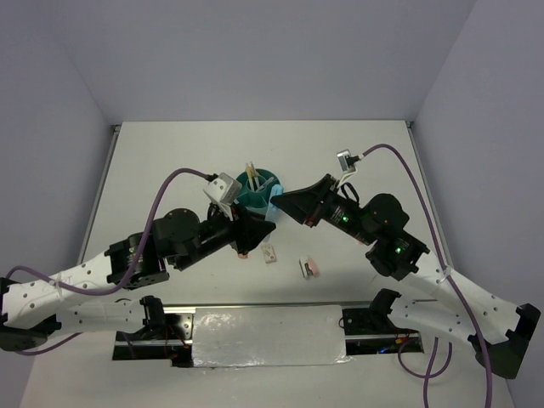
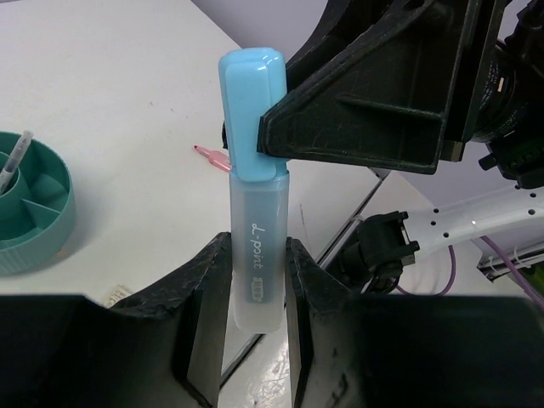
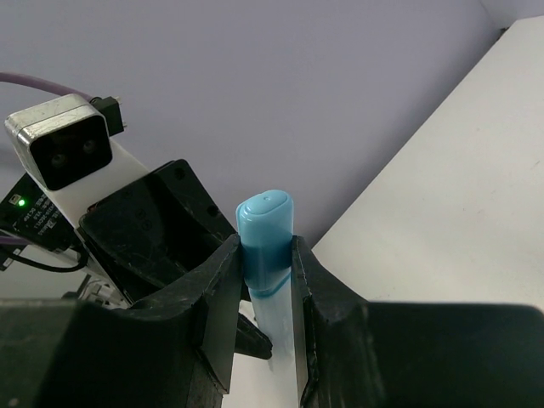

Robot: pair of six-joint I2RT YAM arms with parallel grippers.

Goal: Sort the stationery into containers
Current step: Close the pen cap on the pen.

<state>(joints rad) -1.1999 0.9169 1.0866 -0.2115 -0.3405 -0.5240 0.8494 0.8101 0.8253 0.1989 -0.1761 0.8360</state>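
Two arms, one item; parts listed largest first.

1. On the white flat table (image 1: 170, 153): everything below except the marker.
2. At table centre, the round teal plastic organiser bowl (image 2: 34, 234): wedge compartments around a central cup, a few thin sticks upright inside.
3. For the left gripper (image 2: 257, 248): clenched on the translucent barrel of the marker, one finger on each side.
4. For the right gripper (image 3: 265, 252): clenched on the cap of the same marker, entering from the opposite side.
5. For the light-blue stubby plastic marker (image 2: 253, 195): held off the table between the two grippers, just beside the near-right rim of the bowl. Long axis roughly upright, across the line from gripper to gripper: barrel end in the left, cap end in the right.
6. For the small white-and-pink piece (image 1: 271, 253) and the small pink piece (image 1: 308, 268): flat on the table, nearer the arm bases, apart from the bowl, not yet sorted.

Step in hand, as a judgement: a handover or a cap pull; cannot tell which. Before any carry, release one grip; otherwise expect a pull between the grippers. Take the bowl as lying on the left arm's side of the marker, close to both grippers: a short carry for either.
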